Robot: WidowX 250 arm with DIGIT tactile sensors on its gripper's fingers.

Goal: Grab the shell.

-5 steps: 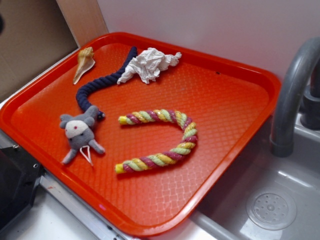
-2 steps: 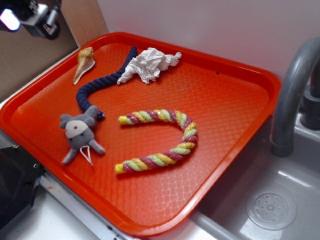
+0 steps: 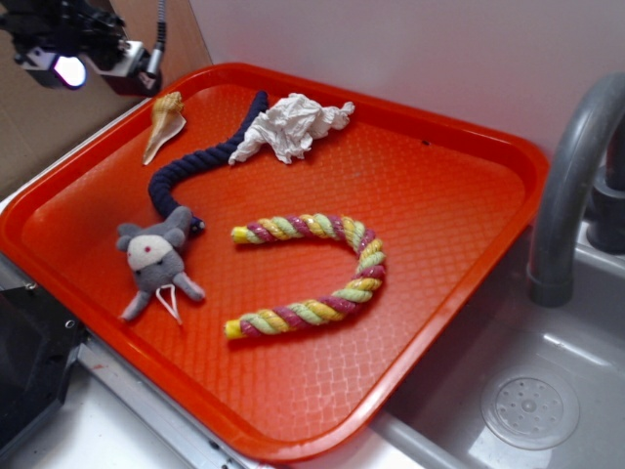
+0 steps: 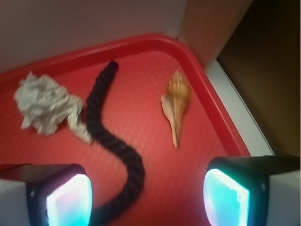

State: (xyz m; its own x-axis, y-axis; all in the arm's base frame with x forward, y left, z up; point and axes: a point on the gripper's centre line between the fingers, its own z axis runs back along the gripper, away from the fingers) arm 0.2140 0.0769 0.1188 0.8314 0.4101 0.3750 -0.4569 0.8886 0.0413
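A pale wall [image 3: 410,49] backs a grey sink [image 3: 547,391] with a curved faucet [image 3: 566,186].

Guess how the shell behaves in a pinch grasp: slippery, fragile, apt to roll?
The shell looks rigid with a smooth, tapered body, so the gripper pads could squeeze it out toward its thin point. That thin tip seems chip-prone. Lying on its side on the tray, its cone shape would probably pivot, not roll straight.
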